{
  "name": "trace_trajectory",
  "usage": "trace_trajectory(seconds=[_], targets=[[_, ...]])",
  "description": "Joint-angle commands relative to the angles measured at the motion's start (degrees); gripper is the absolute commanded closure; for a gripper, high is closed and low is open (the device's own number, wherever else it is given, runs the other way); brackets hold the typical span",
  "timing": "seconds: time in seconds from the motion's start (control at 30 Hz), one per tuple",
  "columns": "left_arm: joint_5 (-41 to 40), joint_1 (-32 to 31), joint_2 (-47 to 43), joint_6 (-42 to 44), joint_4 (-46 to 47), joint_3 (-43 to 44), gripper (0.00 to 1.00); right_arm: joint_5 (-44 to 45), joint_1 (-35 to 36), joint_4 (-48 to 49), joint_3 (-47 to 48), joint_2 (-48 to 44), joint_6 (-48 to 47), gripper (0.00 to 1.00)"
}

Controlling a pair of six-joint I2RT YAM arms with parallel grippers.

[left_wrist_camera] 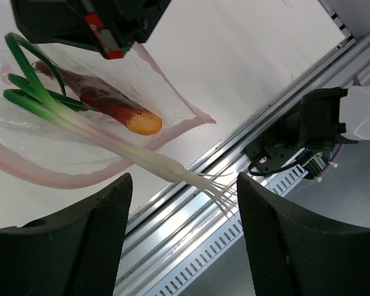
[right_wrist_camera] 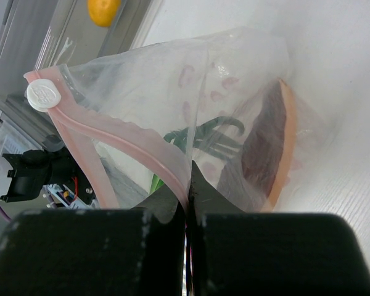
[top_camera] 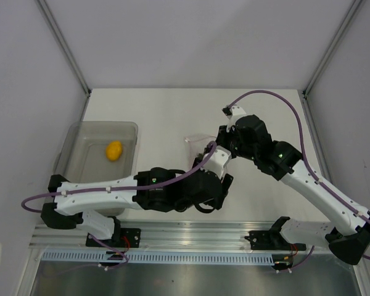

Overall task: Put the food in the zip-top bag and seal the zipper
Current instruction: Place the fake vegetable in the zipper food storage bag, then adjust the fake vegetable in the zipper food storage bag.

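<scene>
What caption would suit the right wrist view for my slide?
Right gripper pinches the zipper of the zip-top bag; a red-orange piece and green stems lie inside.

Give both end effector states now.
Left end effector: open, holding nothing.
Right end effector: closed on the zipper of the zip-top bag.

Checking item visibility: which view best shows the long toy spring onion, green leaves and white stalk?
Left wrist: the spring onion shows full length, leaves in the clear plastic bag, white root end outside it. Right wrist shows only green loops through the plastic. Top external: arms hide it.
</scene>
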Motion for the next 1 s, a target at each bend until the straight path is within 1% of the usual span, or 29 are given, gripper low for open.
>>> trace_trajectory(seconds=[0.0, 0.13, 0.27, 0.37, 0.53, 0.57, 0.6, 0.67, 0.7, 0.77, 0.8, 0.97], targets=[[-0.66, -0.62, 2.02, 2.73, 0.56, 2.49, 0.29, -0.59, -0.30, 2.33, -0.18, -2.06, 0.67, 1.00], [-1.62, -0.80, 4.03, 1.94, -1.02, 3.72, 0.28, -0.50, -0.30, 1.97, -0.18, -2.06, 0.58, 1.00], [-3.82, -0.80, 6.50, -0.78, -6.81, 6.70, 0.29, -0.50, -0.30, 1.97, -0.18, -2.15, 0.58, 1.00], [-4.71, -0.80, 7.03, -1.66, -8.05, 7.41, 0.33, -0.50, -0.30, 2.06, -0.18, -2.23, 0.58, 1.00], [-5.50, -0.54, 7.47, -2.36, -9.63, 8.55, 0.48, -0.59, -0.30, 2.24, -0.09, -2.23, 0.84, 1.00], [-5.76, -0.36, 7.56, -2.63, -10.07, 8.82, 0.52, -0.76, -0.30, 2.06, -0.09, -2.32, 0.75, 1.00], [-5.85, -0.27, 7.74, -2.81, -10.77, 8.91, 0.59, -0.68, -0.30, 2.06, 0.00, -2.32, 0.93, 1.00], [-6.03, 0.08, 7.82, -3.07, -11.22, 8.99, 0.64, -0.68, -0.30, 1.97, 0.08, -2.58, 0.84, 1.00], [-6.37, 0.26, 7.74, -3.16, -11.48, 9.08, 0.69, -0.68, -0.30, 1.89, 0.08, -2.58, 0.84, 1.00], [-6.73, 0.52, 7.39, -3.16, -11.48, 8.99, 0.73, -0.59, -0.30, 1.80, 0.08, -2.67, 0.93, 1.00], [-7.16, 0.52, 7.04, -3.07, -11.40, 8.91, 0.79, -0.59, -0.30, 1.80, 0.08, -2.76, 0.93, 1.00], [-8.05, 2.54, 5.81, -2.81, -11.40, 9.08, 0.88, -0.85, -0.22, 1.80, -0.18, -2.76, 1.28, 1.00]])
